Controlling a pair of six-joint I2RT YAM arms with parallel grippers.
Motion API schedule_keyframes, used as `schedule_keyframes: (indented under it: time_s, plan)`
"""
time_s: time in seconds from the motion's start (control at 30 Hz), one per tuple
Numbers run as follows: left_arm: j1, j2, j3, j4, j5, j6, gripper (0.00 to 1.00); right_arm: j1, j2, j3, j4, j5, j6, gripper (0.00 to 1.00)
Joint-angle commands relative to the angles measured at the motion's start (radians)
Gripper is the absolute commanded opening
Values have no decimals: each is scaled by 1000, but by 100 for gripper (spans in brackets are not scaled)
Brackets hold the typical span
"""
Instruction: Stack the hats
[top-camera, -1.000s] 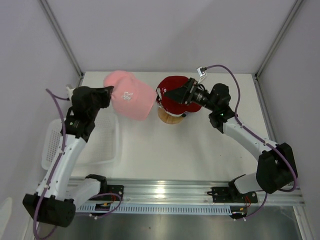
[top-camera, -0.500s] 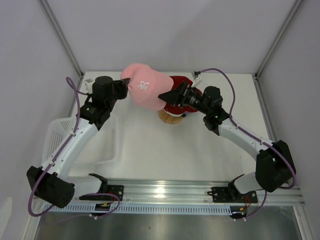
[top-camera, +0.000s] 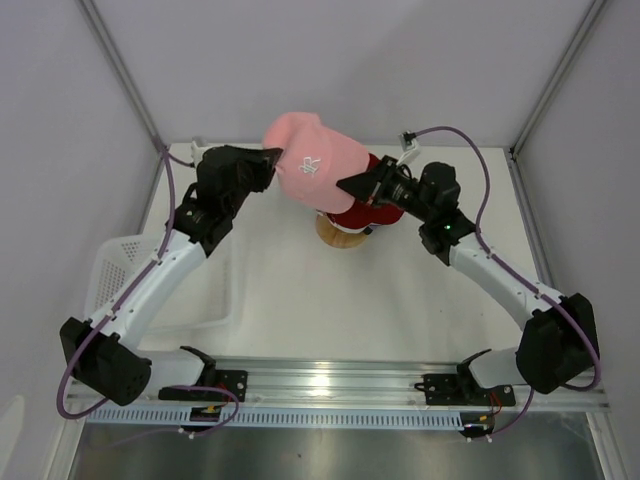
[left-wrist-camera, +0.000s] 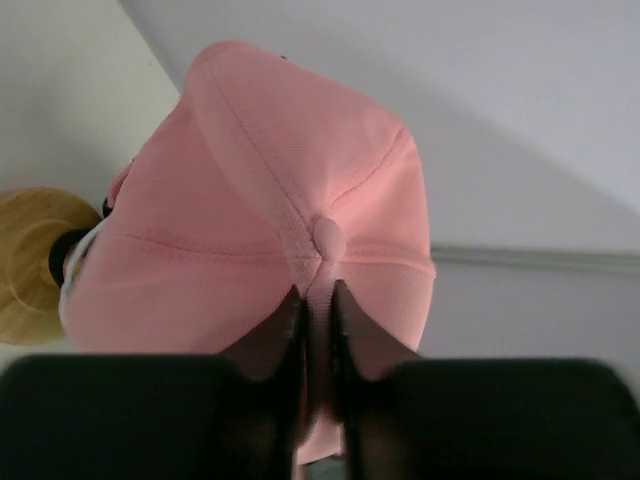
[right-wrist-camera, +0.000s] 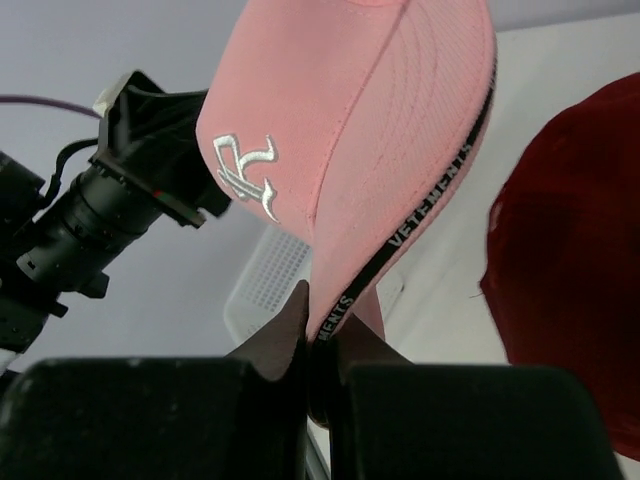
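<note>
Right tool (right-wrist-camera: 318, 318) has just clenched onto pink cap (top-camera: 312, 172) brim; left tool (left-wrist-camera: 315, 302) grips its crown above red cap (right-wrist-camera: 570, 260).

The left tool (top-camera: 268, 160) and the right tool (top-camera: 348, 185) are gripping the pink hat (top-camera: 315, 168) from its two sides, over the red hat (top-camera: 365, 216), which is sitting on the wooden stand (top-camera: 338, 237). A white basket (top-camera: 210, 300) is lying on the worktop (top-camera: 340, 300) at the left.

From above, the pink hat (top-camera: 318, 172) covers most of the red hat (top-camera: 360, 217), and we see only the bottom of the wooden stand (top-camera: 340, 237). The white basket (top-camera: 105, 280) is partly behind the left arm (top-camera: 155, 285).
</note>
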Motion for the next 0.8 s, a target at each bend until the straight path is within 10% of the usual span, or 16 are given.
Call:
schedule_keyframes:
  time_s: [0.0,0.1,0.33,0.77]
  plan:
    - [-27,3,52,161,137,269,47,-120,-90,66,35,-79,20,0]
    - [-24,-17,74,172,140,452,99,-250,-109,58,131,-257,66,0]
    - [54,-150,68,231,117,809,99,-384,-26,141,148,-561,148,0]
    - [196,-14,-50,177,215,960,91,-541,83,48,227,-756,97,0]
